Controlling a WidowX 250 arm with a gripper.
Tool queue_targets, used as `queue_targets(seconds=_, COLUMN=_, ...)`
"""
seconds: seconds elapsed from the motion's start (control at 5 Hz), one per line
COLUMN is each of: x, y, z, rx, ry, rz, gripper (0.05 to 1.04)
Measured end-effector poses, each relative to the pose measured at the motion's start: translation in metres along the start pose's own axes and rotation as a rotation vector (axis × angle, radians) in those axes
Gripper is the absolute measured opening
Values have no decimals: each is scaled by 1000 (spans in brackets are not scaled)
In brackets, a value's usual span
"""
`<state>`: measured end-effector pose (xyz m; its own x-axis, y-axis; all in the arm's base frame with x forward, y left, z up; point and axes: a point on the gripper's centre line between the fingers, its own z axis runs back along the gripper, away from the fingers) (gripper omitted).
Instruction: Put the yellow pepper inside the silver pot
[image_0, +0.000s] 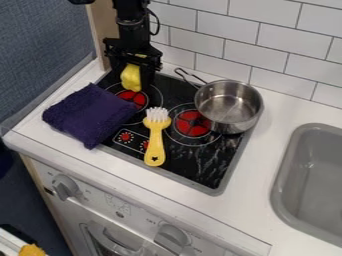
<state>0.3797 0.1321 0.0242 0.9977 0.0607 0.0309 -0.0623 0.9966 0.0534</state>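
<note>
Lighting: bright, diffuse, seemingly from overhead; source unseen. Worktop (287, 111): palest, most strongly lit surface. Tiled wall (200, 36): light, fairly even. Silver pot (229, 106): bright glints on rim and inside, darker bands between. Stovetop (217, 150): glossy black, pale streaks toward the front, reflection or pattern not certain. Oven front (133, 207): greyer than the surface above. Sink (283, 175): soft shading within. Purple cloth (90, 114): dark, folds in shadow. Blue partition (40, 55): dim
</note>
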Motion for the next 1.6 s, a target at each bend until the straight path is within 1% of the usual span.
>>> queue_targets(seconds=0.2, x=-3, y=-6, z=25, rx=-16, ry=-51, rz=1, gripper=794)
queue_targets(seconds=0.4, x=1, y=-45, z=74, rx=-56, ry=-134, rz=-81, gripper=794)
queue_targets(seconds=0.6, x=-3, y=-94, z=92, rx=-127, ry=-132, rz=-172, gripper=794)
queue_targets(seconds=0.8, x=-6, y=-130, z=91, rx=-118, ry=-110, rz=-238, gripper=794)
queue_targets(seconds=1.0, x=-9, y=-153, z=70, rx=-97, ry=-52, rz=-270, gripper=794)
queue_targets(seconds=1.2, x=-13, y=-161, z=48, rx=-90, ry=10, rz=-266, gripper=794)
queue_targets(seconds=1.4, x=-16, y=-167, z=30, rx=-84, ry=49, rz=-281, gripper=837)
queue_targets(seconds=1.6, x=-15, y=-168, z=29, rx=-87, ry=44, rz=-295, gripper=1011)
